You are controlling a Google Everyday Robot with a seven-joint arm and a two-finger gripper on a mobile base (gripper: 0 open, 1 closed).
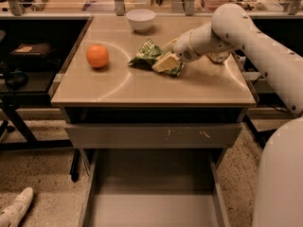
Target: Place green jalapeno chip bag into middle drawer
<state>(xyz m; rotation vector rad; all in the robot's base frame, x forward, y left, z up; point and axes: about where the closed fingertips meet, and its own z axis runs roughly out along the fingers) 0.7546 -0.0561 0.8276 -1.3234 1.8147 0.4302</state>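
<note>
Green jalapeno chip bag [147, 55] lies crumpled on the table [189, 86], a little behind the table's middle and slightly toward its right half, well apart from the drawer below. The gripper [166, 62] sits low over the table at the bag's right end, touching the foil, its pale yellowish tip lying against the shiny green wrapper. From this angle it cannot be told whether the gripper is clamped onto the bag yet or only pressed against it; it stands about half open and is closing. The white arm [246, 37] reaches in over the table's right edge and slopes down to the gripper. An orange [97, 56] rests on the left part of the table, apart from the bag. A white bowl [140, 19] stands near the table's back edge, behind the bag and not touching it; what it holds cannot be seen. Under the tabletop, a grey drawer front [151, 135] with pale scratch marks sits closed across the table's face. Below that, the middle drawer [151, 193] is pulled out toward the camera from the table's front. Its flat grey floor and thin side walls are in plain sight, with the bag not in it.
</note>
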